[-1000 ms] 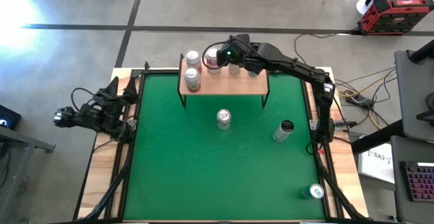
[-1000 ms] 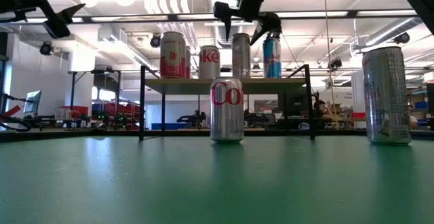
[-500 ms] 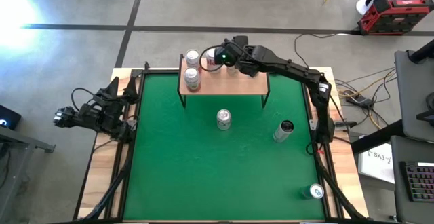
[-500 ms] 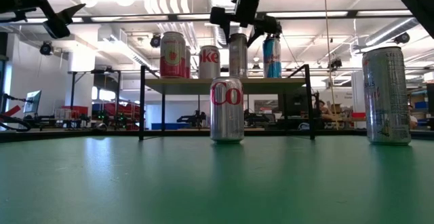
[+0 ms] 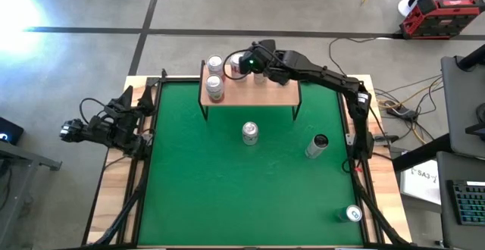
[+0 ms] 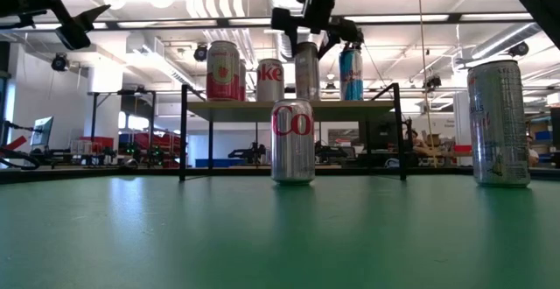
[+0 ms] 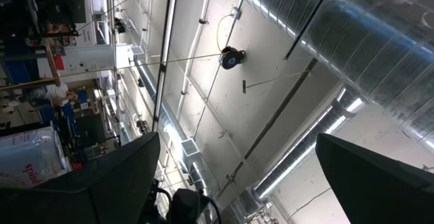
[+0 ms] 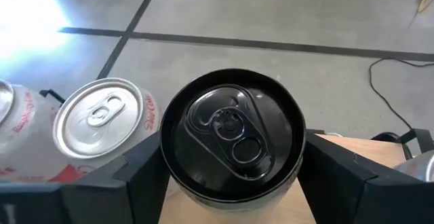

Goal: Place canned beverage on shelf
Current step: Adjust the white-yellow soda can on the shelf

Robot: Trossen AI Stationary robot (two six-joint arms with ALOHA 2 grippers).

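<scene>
The shelf (image 5: pixel 265 95), a light-wood board on black legs, stands at the far edge of the green mat (image 5: pixel 227 182). Several cans stand on it: two silver-topped ones (image 5: pixel 215 76), a silver Coke can (image 5: pixel 236 67) and a blue can (image 6: pixel 351 73). Between these stands a grey can with a black top (image 8: pixel 232 136) (image 6: pixel 307 74), and my right gripper (image 8: pixel 232 183) (image 6: pixel 310 33) is shut on it. My left gripper (image 7: pixel 230 183) (image 5: pixel 140 102) waits open at the table's left edge, pointing up. My right gripper pinches the black-topped can's upper wall (image 6: pixel 307 51), just below the rim, between its two fingers (image 8: pixel 139 176), one on each side. The fingers slant down from above and from the table's right. The can is upright, its base at the level of the shelf board.
A silver Coke can (image 5: pixel 250 132) (image 6: pixel 293 140) stands on the mat in front of the shelf. Another can (image 5: pixel 317 145) (image 6: pixel 500 123) stands to the right of it, and a third (image 5: pixel 353 214) stands near the mat's near right corner.
My right gripper has shut its fingers on the top of the black-topped can and has edged slightly toward the table's left. The can stays upright on the shelf.
</scene>
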